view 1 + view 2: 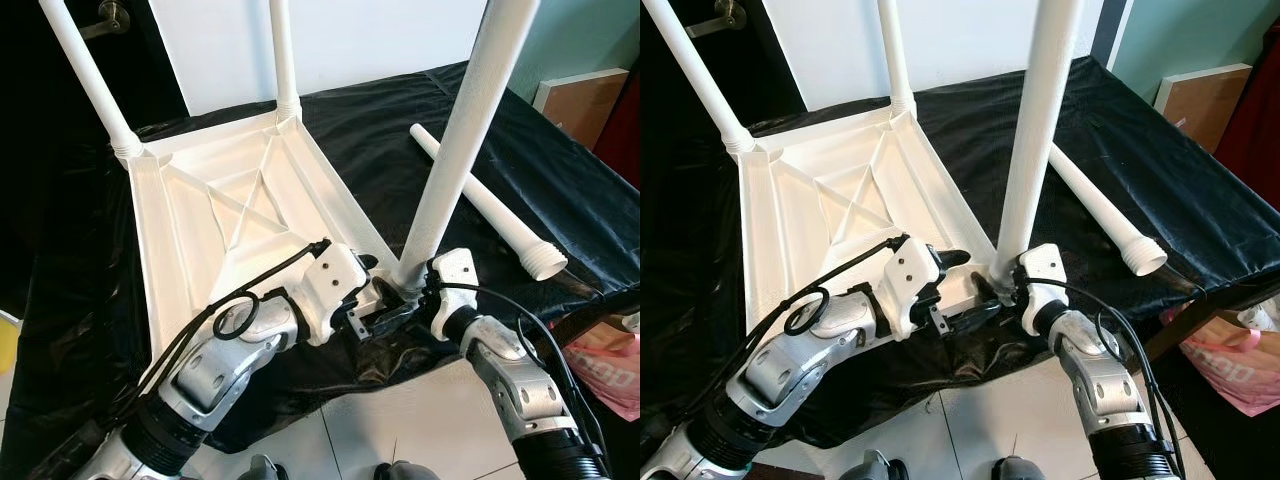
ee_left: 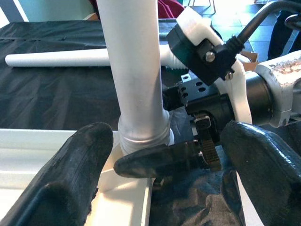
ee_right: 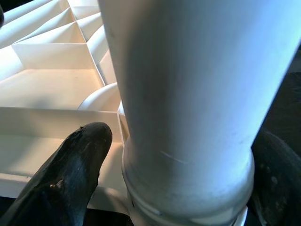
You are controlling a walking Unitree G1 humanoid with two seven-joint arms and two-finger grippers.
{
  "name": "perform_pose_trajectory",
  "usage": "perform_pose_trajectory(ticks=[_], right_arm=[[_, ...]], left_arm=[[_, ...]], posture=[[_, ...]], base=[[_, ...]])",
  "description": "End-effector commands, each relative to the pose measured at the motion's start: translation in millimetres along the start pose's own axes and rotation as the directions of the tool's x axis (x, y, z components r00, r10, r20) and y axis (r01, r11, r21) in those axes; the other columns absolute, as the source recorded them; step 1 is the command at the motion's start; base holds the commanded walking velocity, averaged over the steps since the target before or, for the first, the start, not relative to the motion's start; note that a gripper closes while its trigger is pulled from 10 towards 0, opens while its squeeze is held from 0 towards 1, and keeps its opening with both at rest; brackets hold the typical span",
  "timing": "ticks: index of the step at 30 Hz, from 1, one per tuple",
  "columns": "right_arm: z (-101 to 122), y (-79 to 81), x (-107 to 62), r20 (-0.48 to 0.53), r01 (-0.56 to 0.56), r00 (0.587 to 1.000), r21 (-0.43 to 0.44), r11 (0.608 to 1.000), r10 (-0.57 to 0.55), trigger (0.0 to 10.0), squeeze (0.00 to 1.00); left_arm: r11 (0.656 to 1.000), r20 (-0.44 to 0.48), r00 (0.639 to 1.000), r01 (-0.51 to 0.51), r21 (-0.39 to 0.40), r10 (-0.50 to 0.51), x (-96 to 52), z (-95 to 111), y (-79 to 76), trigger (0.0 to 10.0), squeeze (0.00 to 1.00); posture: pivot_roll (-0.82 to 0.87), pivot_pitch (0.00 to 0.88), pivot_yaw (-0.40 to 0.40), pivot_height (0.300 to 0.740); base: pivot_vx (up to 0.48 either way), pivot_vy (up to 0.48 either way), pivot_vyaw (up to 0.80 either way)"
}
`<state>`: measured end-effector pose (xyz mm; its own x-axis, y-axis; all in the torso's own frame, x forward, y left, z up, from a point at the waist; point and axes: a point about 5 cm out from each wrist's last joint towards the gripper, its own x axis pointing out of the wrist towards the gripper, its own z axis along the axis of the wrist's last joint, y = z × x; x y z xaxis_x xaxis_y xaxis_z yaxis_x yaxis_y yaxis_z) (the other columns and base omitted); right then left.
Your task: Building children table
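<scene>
Currently we see the white tabletop (image 1: 240, 210) lying upside down on a surface covered with black sheeting (image 1: 400, 130), ribbed underside facing up. Two legs already stand at its far corners: the far-left leg (image 1: 85, 75) leans outward, and the far-right leg (image 1: 283, 55) rises nearly straight.

At the near edge of the tabletop, the left claw (image 1: 375, 315) reaches in from the left. In the left wrist view its two fingers (image 2: 70, 179) are spread, one resting over the tabletop's rim and the other out over the black sheeting, with the near-right corner socket between them. We cannot see them pinching anything.

A third leg (image 1: 465, 130) stands in that near-right corner, its ribbed collar (image 2: 143, 134) seated at the socket. The right claw (image 1: 415, 290) is at the base of this leg. In the right wrist view one finger (image 3: 66, 179) lies against the tabletop side of the leg (image 3: 188, 94) and the other sits at the opposite side, so the claw straddles the leg just above the collar; whether the pads press the leg we cannot tell.

Further right, a fourth leg (image 1: 490, 205) lies loose on the black sheeting, its threaded end toward the near edge, apart from the tabletop. A pink bag (image 1: 605, 370) sits below the surface's right edge.
</scene>
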<state>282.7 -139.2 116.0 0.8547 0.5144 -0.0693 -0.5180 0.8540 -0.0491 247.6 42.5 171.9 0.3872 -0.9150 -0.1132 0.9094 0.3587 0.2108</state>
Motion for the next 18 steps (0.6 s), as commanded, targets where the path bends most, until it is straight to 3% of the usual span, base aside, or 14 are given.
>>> perform_pose_trajectory(ticks=[1,3,7,18], right_arm=[[-5.5,10.1,0.2,-0.017,-0.058,0.998,0.020,0.998,0.058,10.0,0.00],[-0.5,-7.5,-8.5,-0.003,-0.046,0.999,-0.047,0.998,0.046,10.0,0.00],[5.4,-20.6,-14.4,0.012,-0.053,0.998,-0.098,0.994,0.055,10.0,0.00],[23.2,-37.4,-10.8,0.054,-0.117,0.990,-0.200,0.973,0.130,10.0,0.00]], left_arm=[[0.998,-0.002,0.998,0.059,0.006,-0.059,-0.9,0.5,-5.8,10.0,0.00],[0.997,-0.012,0.996,0.083,0.003,-0.083,-2.8,-1.4,-7.5,10.0,0.00],[0.995,-0.018,0.995,0.101,0.001,-0.101,-4.3,-2.6,-8.4,10.0,0.00],[0.992,-0.022,0.992,0.127,0.001,-0.127,-7.1,-3.0,-7.1,10.0,0.00]], posture=[[-0.05,0.097,0.030,0.740],[-0.05,0.095,0.037,0.740],[-0.06,0.092,0.046,0.740],[-0.06,0.072,0.041,0.740]], base=[[0.000,0.000,0.00],[0.000,0.000,0.00],[0.000,0.000,0.00],[0.000,0.000,0.00]])
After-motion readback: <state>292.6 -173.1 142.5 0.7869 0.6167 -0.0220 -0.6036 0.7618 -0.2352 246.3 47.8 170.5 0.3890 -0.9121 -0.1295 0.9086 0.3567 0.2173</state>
